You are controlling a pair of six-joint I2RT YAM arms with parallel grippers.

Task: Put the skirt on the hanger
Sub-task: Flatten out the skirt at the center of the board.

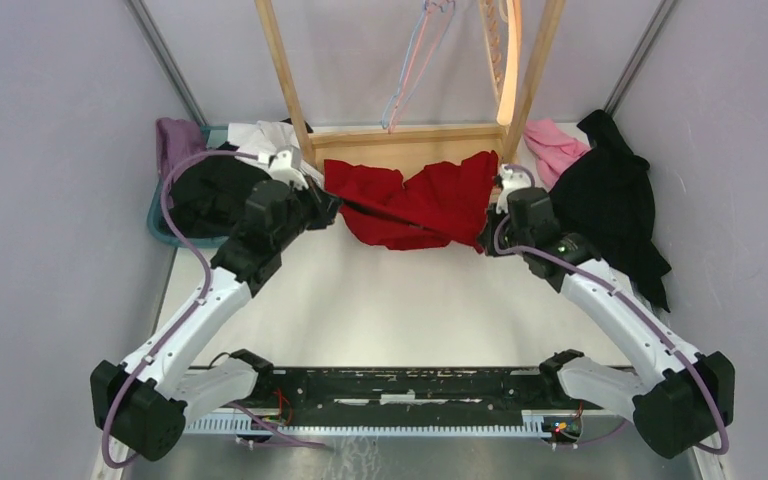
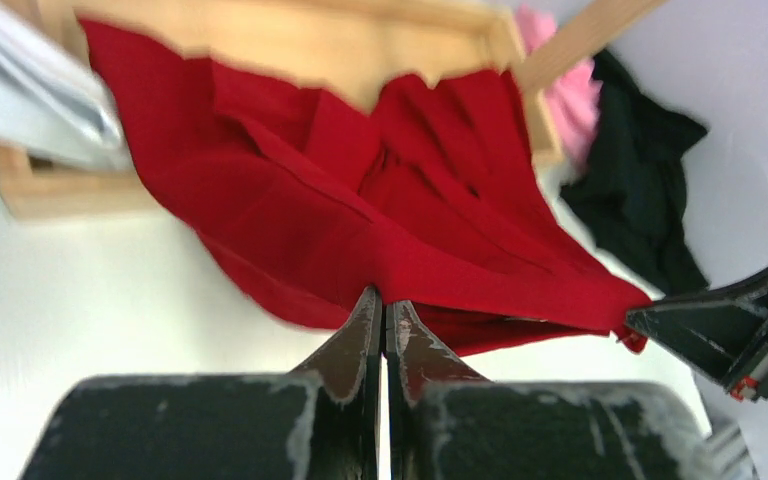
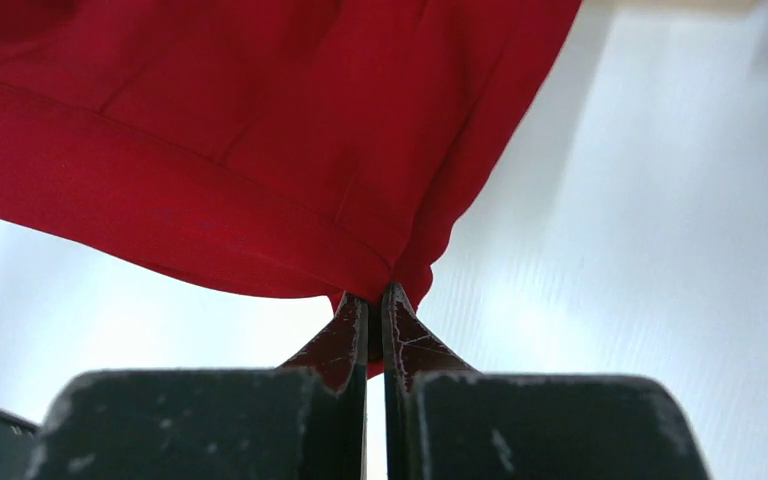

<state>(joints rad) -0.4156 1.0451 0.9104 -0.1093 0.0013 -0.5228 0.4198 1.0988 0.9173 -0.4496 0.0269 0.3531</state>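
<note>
The hanger (image 1: 410,70) is running off the overhead view's top edge, as is the wooden rack (image 1: 282,70) — while the skirt (image 3: 210,130) is spilling past the right wrist view's top and left edges.

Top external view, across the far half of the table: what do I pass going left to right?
purple garment → left gripper → red skirt → right gripper → black garment
</note>
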